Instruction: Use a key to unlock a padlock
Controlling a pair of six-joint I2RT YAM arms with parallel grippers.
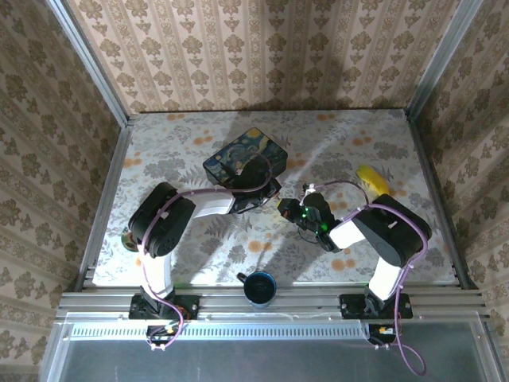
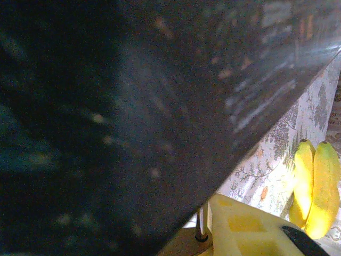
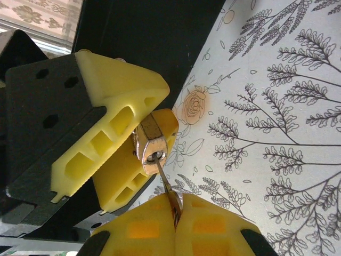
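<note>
Floral-patterned tabletop (image 1: 358, 135) inside wallpapered walls; both arms meet near its centre, just beside the dark painted box (image 1: 242, 157).

Padlock (image 3: 149, 145) is off the surface, clamped between the yellow fingers (image 3: 114, 114) of the left gripper (image 1: 270, 191), with its keyhole end turned toward the right arm. Key (image 3: 165, 184) has its tip at the keyhole; depth of entry cannot be confirmed.

Right gripper (image 3: 175, 210): jaws pressed together on the key's head, touching nothing else. Left jaws: part-closed, pinching the padlock body.

Assessment: the step in hand is seating and turning the key. Recommend holding the blade in line with the keyway and pushing it fully home before any twist. Then rotate about the blade's own axis while the left grip resists. A skewed turn may bend the thin blade or lever the lock out.
</note>
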